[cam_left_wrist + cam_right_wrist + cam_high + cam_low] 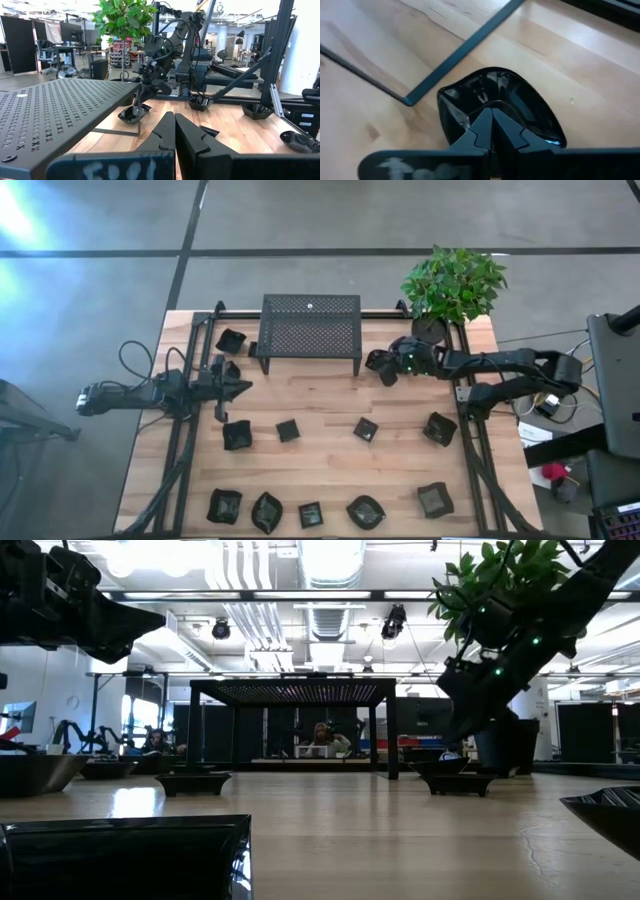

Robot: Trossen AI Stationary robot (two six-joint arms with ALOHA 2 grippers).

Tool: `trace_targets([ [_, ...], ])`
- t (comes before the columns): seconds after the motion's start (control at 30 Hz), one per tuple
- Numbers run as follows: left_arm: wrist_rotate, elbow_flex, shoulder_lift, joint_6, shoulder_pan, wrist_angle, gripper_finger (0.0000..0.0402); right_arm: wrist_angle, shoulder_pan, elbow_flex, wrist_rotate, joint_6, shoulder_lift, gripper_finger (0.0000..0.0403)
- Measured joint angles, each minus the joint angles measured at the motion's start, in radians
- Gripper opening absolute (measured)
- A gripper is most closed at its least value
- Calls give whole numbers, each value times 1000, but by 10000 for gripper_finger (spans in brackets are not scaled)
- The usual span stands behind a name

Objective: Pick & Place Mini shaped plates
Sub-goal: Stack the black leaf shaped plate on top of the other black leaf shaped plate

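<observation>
The wooden worktop (320,470) carries a black perforated stand (310,330) in the upper middle of the frame and a potted plant (452,288) in the upper right. Small black glossy plates (288,430) lie scattered on it: some at the upper left, four across the middle, five along the lower edge.

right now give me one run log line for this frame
right gripper: shut, empty, above mini plate beside mesh stand | left gripper: shut, empty, waiting at table's left
</observation>
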Motion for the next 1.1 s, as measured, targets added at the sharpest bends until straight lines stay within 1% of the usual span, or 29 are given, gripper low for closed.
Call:
trace_targets([
  [0.17, 0, 0, 0, 0, 0, 0, 0, -17, 0, 16, 72, 3, 17, 8],
  [0.3, 0, 0, 0, -1, 0, 0, 0, -109, 0, 46, 145, 6, 14, 8],
  [0.43, 0, 0, 0, -2, 0, 0, 0, -163, 0, 61, 180, 30, 15, 8],
  [1.1, 0, 0, 0, -4, 0, -4, 0, -167, 1, 43, 185, 81, 16, 8],
])
